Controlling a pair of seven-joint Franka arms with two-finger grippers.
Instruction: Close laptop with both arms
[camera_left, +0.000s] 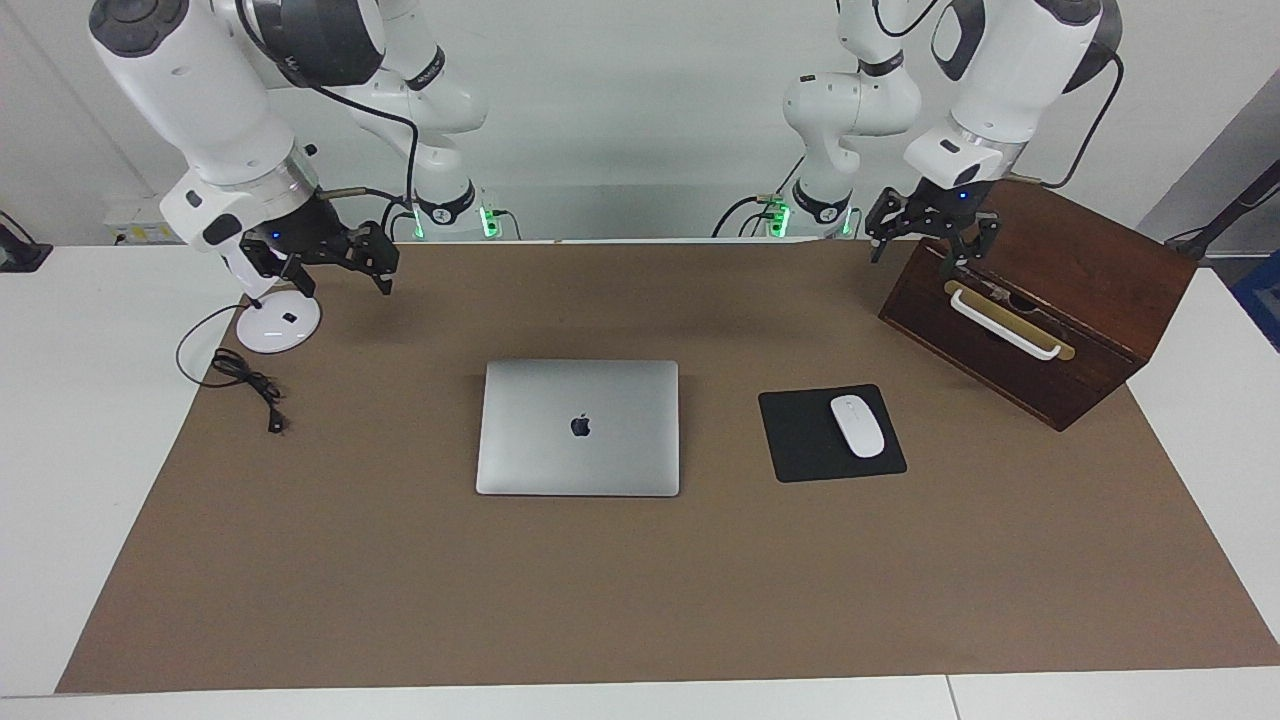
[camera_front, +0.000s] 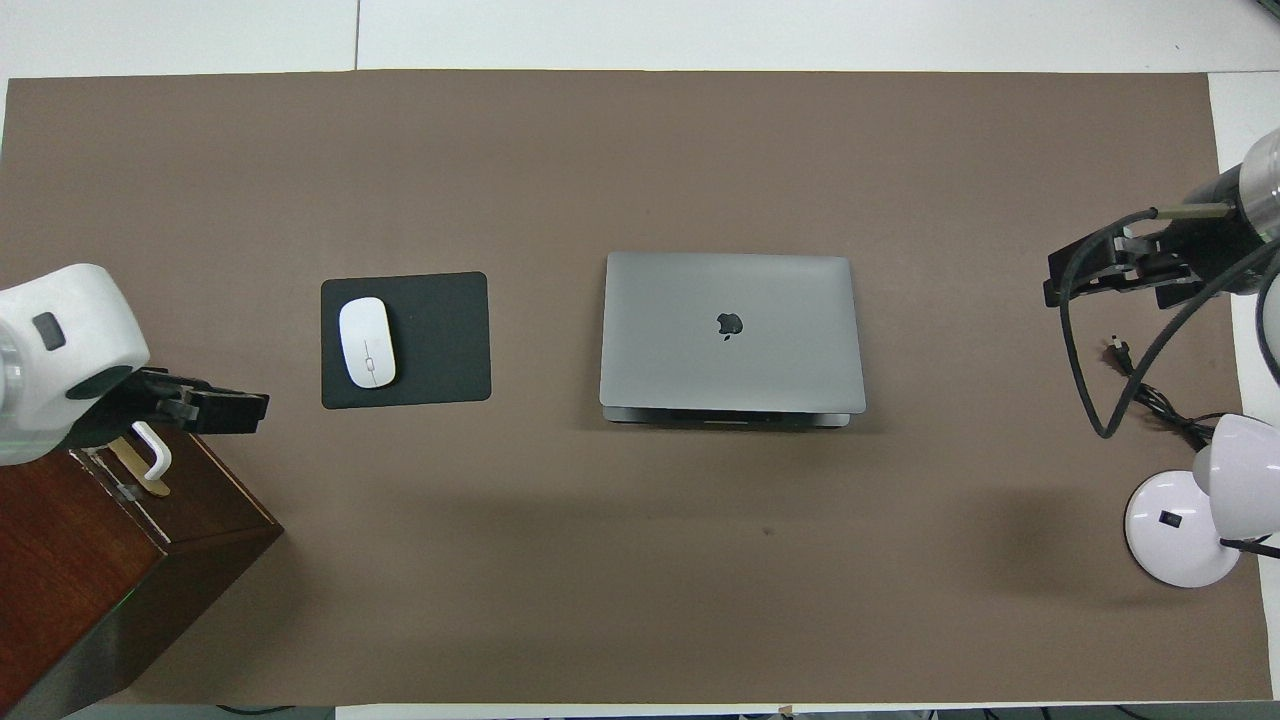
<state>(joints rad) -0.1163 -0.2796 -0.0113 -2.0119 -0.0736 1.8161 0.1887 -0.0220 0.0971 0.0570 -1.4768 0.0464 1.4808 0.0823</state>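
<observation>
Already shut laptop (camera_left: 578, 428) — lid down, untouched

My table (camera_left: 70, 420) is white, made of panels that meet at visible seams, and a large brown mat (camera_left: 640, 590) covers most of its top. A plain pale wall (camera_left: 640, 110) rises where the table ends at my side. At one corner of the facing view a grey panel (camera_left: 1215, 170) leans in, with a bit of blue (camera_left: 1262, 300) below it. The light is even and soft, leaving only faint shadows on the mat.
</observation>
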